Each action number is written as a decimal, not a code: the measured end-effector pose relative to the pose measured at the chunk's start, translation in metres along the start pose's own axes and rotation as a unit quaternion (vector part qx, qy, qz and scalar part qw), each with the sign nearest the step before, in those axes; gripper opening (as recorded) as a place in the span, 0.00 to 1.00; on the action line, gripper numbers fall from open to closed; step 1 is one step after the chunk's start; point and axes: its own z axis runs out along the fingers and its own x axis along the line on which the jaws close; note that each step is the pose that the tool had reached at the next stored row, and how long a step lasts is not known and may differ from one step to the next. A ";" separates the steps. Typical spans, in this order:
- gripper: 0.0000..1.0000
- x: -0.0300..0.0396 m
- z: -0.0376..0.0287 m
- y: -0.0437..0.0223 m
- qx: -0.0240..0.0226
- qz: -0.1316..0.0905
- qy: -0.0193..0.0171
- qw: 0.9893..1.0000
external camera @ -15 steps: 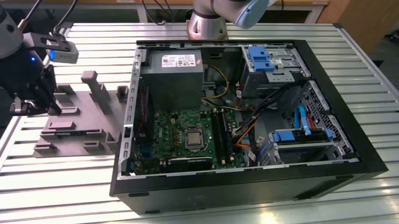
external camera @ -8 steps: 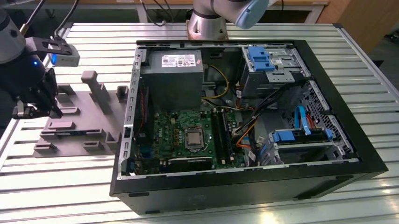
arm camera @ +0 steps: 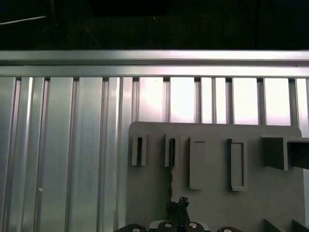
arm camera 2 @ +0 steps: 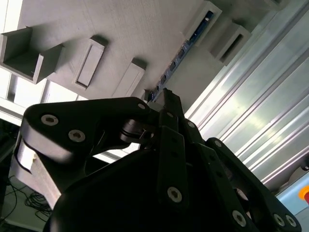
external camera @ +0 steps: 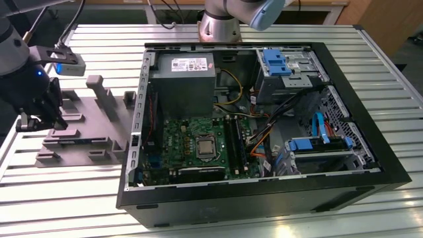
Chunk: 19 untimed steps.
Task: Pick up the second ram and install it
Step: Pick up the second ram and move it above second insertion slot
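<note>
The second ram is a thin blue stick standing on edge in a slot of the grey holder plate, at the exterior view's left. In the second wrist view the ram runs away from my gripper. The black fingers are drawn together at the stick's near end, and I cannot tell whether they touch it. In the first wrist view the ram is a dark thin line, with my gripper just beside its near end. In the exterior view my gripper hangs low over the plate's left end.
An open computer case lies at the exterior view's right, with the green motherboard and its long black slots facing up. Raised grey blocks stand on the holder plate. The table top is ribbed aluminium.
</note>
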 end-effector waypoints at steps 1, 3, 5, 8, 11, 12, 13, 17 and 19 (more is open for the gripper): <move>0.11 0.0003 0.0015 0.0000 0.000 0.000 0.000 1.000; 0.11 0.0008 0.0049 -0.0002 0.000 -0.001 0.000 1.000; 0.11 0.0011 0.0085 -0.0003 0.000 -0.002 0.000 1.000; 0.11 0.0014 0.0136 -0.0005 0.000 -0.004 0.000 1.000; 0.11 0.0019 0.0165 -0.0007 0.000 -0.006 0.001 1.000; 0.11 0.0022 0.0172 -0.0007 0.000 -0.006 0.002 1.000; 0.11 0.0025 0.0180 -0.0007 0.000 -0.007 0.002 1.000; 0.11 0.0029 0.0239 -0.0009 0.000 -0.010 0.002 1.000; 0.11 0.0031 0.0270 -0.0011 0.000 -0.011 0.002 1.000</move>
